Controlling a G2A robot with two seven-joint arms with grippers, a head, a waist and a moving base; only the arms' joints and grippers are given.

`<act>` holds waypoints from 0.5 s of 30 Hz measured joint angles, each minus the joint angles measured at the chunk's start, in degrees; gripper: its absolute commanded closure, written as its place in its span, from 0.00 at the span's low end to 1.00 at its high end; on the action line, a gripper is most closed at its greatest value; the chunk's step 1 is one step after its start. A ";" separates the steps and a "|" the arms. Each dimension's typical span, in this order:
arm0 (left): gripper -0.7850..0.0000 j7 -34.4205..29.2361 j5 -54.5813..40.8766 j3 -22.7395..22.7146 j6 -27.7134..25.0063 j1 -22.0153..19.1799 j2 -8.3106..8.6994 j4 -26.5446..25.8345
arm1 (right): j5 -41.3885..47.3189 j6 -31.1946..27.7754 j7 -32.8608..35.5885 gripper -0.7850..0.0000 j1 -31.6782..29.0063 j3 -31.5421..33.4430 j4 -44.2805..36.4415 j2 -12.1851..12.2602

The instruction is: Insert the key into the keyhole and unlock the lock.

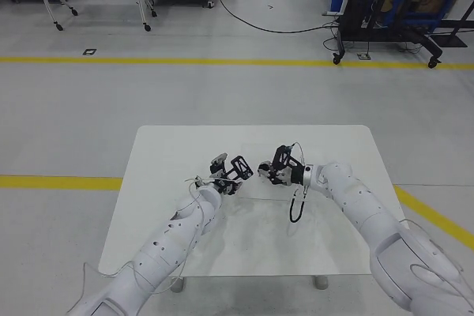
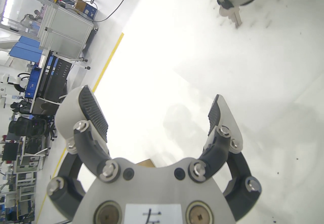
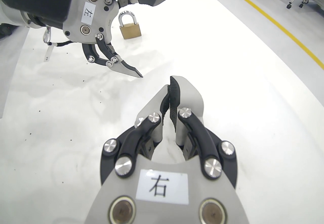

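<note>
A brass padlock [image 3: 130,30] with a silver shackle stands upright on the white table [image 3: 227,62]. My left gripper [image 3: 146,35] hangs open just above and around it, one finger on each side, touching nothing. A sliver of the padlock [image 2: 145,163] peeks out beneath the left gripper [image 2: 154,111]. My right gripper [image 3: 170,87] is shut, a short way from the left one. Its fingertips pinch a small silver key [image 2: 230,14], whose blade points down toward the tabletop. In the top view the left gripper [image 1: 238,167] and the right gripper [image 1: 265,169] face each other near the table's middle.
The white table [image 1: 340,237] has small dark specks on it and bare room on all sides of the grippers. A black cable [image 1: 298,207] loops off the right wrist. Yellow floor lines and wheeled carts lie beyond the table.
</note>
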 measured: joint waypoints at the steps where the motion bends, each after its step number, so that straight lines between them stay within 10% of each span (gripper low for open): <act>1: 0.00 0.06 -0.24 -0.12 0.50 0.04 -0.13 0.01 | 0.25 -0.11 0.55 1.00 0.03 -0.06 0.11 -0.18; 15: 0.00 -1.64 -1.29 0.36 2.68 -0.45 -1.85 1.36 | 2.01 -1.56 2.49 1.00 0.73 -0.20 2.05 -1.35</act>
